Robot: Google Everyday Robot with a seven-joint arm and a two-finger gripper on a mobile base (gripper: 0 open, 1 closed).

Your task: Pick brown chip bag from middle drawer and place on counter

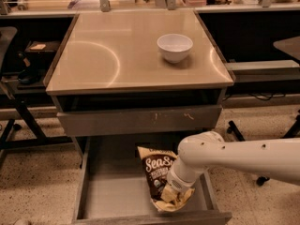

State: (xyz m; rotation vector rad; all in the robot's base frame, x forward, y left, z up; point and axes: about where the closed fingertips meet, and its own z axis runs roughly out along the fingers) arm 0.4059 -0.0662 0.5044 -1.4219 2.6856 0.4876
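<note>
White lettering "Sea S" stands on the brown chip bag (156,168), just left of the gripper (174,190), which is down in the middle drawer (115,193).

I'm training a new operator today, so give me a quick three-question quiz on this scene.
1. True or false: the chip bag lies on the counter.
2. What stands on the counter? A) a white bowl B) a mug C) a plate
3. Fill in: the claw is down in the open ___, at the bag's near end.
Key: 1 false; 2 A; 3 drawer.
</note>
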